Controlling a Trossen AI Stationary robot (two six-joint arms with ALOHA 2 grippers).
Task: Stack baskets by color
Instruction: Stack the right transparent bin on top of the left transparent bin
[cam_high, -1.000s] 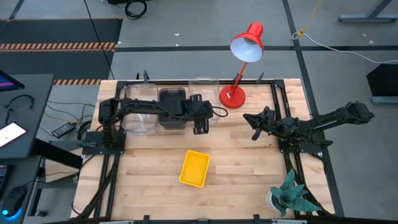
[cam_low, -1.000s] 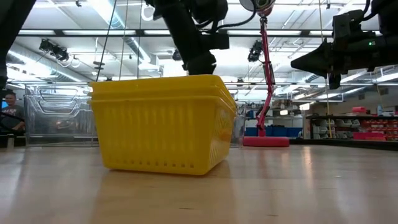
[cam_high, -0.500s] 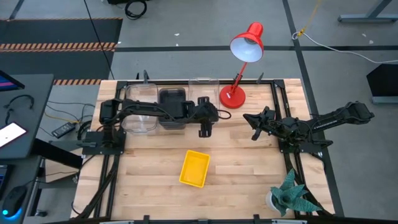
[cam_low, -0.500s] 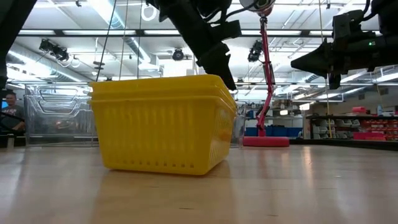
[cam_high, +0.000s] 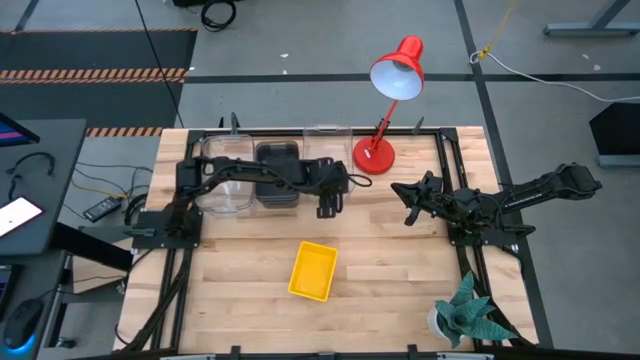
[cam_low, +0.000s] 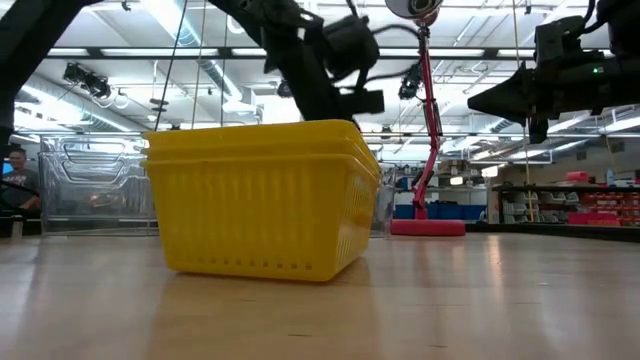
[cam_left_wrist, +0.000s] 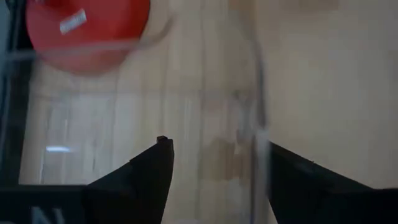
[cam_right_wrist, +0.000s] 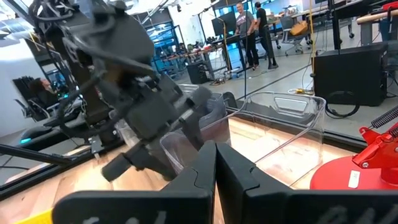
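Observation:
A yellow basket stack (cam_high: 313, 270) (cam_low: 260, 200) rests on its base mid-table. Along the far edge stand a clear basket (cam_high: 225, 185), a dark grey basket (cam_high: 278, 165) and another clear basket (cam_high: 325, 140). My left gripper (cam_high: 327, 205) (cam_left_wrist: 216, 143) is open and tipped down over this last clear basket, with its wall (cam_left_wrist: 256, 124) standing between the fingers; no touch shows. My right gripper (cam_high: 410, 200) (cam_right_wrist: 216, 163) is shut, held level above the table's right side, holding nothing.
A red desk lamp stands at the far edge, its base (cam_high: 374, 155) (cam_left_wrist: 87, 25) just right of the clear basket and its head (cam_high: 397, 70) beyond the table. A potted plant (cam_high: 465, 315) sits at the near right corner. Bare wood surrounds the yellow stack.
My left gripper has come down toward the clear basket beside the lamp, tipping more steeply. In the low view its fingers have sunk behind the yellow stack's rim. The baskets have stayed in place.

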